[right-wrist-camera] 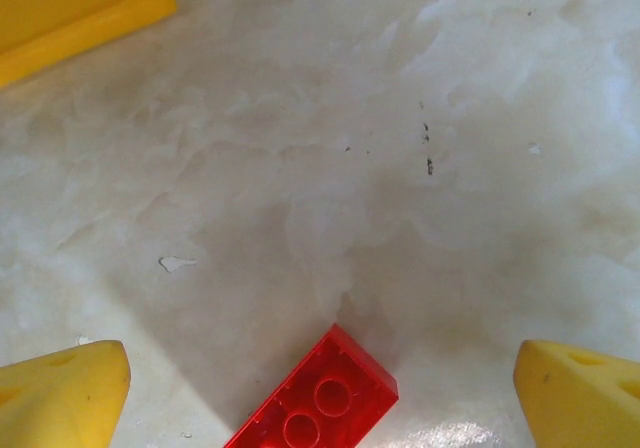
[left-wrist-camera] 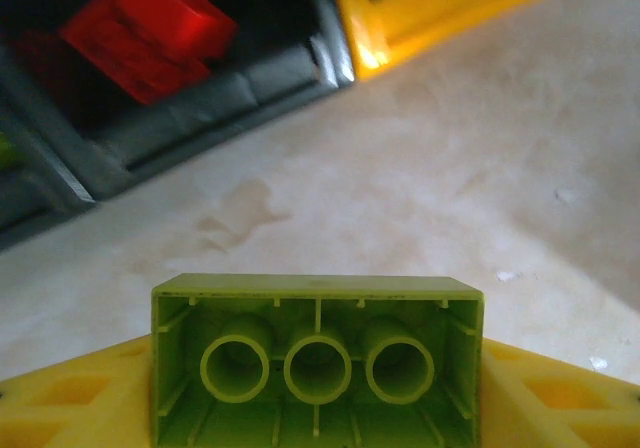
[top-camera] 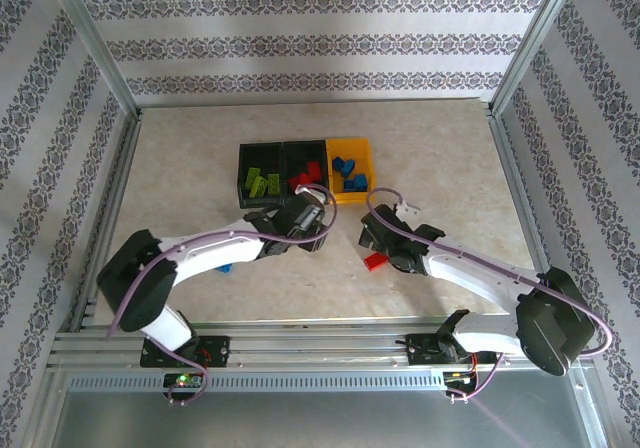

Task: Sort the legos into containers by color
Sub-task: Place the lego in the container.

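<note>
Gripping a lime green brick (left-wrist-camera: 318,360) in my left pincer (top-camera: 303,220), I have its hollow underside turned toward my wrist camera, three round tubes in a row, with a yellow finger (left-wrist-camera: 70,403) pressed to each short end. That pincer sits just in front of the middle black bin (top-camera: 303,158), where red bricks (left-wrist-camera: 150,23) lie in a heap. The held brick hangs above the table (top-camera: 450,168).

The left black bin (top-camera: 260,150) holds lime green bricks (top-camera: 262,181), and the yellow bin (top-camera: 351,146) at the right end of the row holds blue bricks (top-camera: 350,173).

My right pincer (right-wrist-camera: 320,368) stands wide, holding nothing, with its fingertips (right-wrist-camera: 65,393) well apart on either side of a red brick (right-wrist-camera: 315,396). That brick lies hollow underside up on the table, at a slant, in front of the yellow bin. A blue brick (top-camera: 222,267) lies on the table beside my left arm.
</note>
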Controlling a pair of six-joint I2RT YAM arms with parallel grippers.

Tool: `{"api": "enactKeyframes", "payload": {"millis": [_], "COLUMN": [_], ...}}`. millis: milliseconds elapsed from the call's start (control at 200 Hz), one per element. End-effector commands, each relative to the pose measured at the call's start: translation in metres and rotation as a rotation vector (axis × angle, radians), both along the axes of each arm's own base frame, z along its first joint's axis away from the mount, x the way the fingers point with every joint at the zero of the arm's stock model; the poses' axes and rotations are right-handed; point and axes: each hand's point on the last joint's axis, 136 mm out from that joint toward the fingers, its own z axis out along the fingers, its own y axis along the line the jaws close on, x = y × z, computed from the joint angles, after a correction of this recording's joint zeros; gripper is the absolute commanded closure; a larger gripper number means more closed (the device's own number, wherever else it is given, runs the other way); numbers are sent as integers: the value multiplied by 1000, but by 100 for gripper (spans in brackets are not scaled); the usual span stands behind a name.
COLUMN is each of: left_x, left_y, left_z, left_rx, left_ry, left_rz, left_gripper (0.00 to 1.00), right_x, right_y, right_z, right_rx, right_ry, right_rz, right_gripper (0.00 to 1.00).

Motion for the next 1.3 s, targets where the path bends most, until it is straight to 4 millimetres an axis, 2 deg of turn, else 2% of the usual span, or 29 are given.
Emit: {"api": "enactKeyframes", "payload": {"millis": [0,155,295,675,999,1134,1294], "left_x": [13,32,49,113,156,168,176], "left_y": [35,68,89,130,135,134,132], "left_z": [14,30,42,39,23,11,-2], "left_rx": [30,33,24,60,117,120,125], "left_ry": [-43,-66,-84,-61,-27,-2,28], "left_rz": [105,189,242,353,371,376,383], "left_gripper": [33,33,33,33,33,32,27], "right_x": [-5,-4,-6,-15,-19,-21,-23], "right_y": [-1,1,3,10,14,14,15], "right_z": [-4,-3,-3,-12,-20,-23,-30], "right_rx": [-25,-27,-19,-15,-23,-22,-28], "right_ry": [26,19,12,40,67,76,99], "right_rz": [-13,-18,-27,-32,-34,-44,-55], "right_gripper": [2,2,2,2,2,2,2]}}
